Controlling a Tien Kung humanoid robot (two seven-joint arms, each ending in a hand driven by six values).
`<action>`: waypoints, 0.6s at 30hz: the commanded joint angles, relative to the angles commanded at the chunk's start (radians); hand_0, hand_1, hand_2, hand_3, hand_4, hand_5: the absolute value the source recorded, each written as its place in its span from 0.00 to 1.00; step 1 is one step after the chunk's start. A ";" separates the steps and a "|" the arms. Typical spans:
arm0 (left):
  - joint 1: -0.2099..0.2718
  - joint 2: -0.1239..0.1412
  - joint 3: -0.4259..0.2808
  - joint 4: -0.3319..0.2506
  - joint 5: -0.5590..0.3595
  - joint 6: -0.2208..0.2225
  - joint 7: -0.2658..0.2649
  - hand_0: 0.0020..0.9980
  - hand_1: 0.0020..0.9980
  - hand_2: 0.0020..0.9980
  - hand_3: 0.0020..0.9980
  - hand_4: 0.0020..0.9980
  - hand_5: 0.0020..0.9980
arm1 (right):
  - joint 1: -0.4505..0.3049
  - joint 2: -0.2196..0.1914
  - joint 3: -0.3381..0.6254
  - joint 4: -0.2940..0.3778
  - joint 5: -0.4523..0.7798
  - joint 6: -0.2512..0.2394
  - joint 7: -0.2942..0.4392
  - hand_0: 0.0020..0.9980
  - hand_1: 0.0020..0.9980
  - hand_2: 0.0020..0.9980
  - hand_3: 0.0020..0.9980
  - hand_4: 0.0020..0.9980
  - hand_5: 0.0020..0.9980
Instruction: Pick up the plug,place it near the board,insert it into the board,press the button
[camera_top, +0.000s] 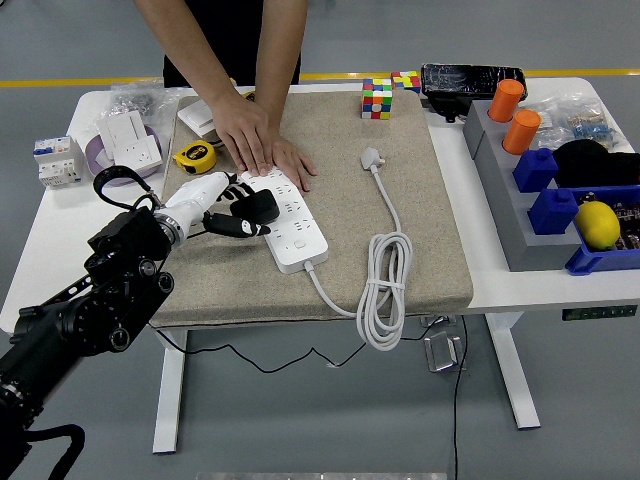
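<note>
The left hand (215, 200) sits left of centre in the frame, its fingers (240, 178) curled round a black plug (255, 209) and holding it just over the upper end of the white board (290, 222). The plug lies on the right side of the hand, pinched between thumb below and fingers above, its body hanging at the board's left edge; whether the pins have met a socket I cannot tell. It looks small, hard and light, with a thin black cord trailing back toward the arm and off the desk (60, 225), so it should be held by its rigid body, not the cord, and pushed straight down. A person's hand (262, 145) presses flat on the board's upper end, steadying it. The right hand is out of view
</note>
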 joint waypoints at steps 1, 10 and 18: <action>0.000 0.000 0.001 0.001 0.001 0.004 -0.001 0.61 0.68 0.61 0.62 1.00 0.40 | 0.000 0.000 0.000 0.000 0.000 0.000 0.000 0.89 0.81 0.77 0.81 1.00 1.00; -0.004 -0.005 0.006 0.026 0.018 0.054 -0.010 0.59 0.67 0.59 0.57 1.00 0.38 | 0.001 -0.001 0.000 0.000 0.000 0.000 0.001 0.89 0.81 0.77 0.81 1.00 1.00; -0.010 -0.008 0.009 0.055 0.044 0.087 -0.019 0.55 0.65 0.56 0.54 1.00 0.35 | 0.002 -0.001 -0.001 0.000 0.001 0.000 0.001 0.89 0.81 0.77 0.81 1.00 1.00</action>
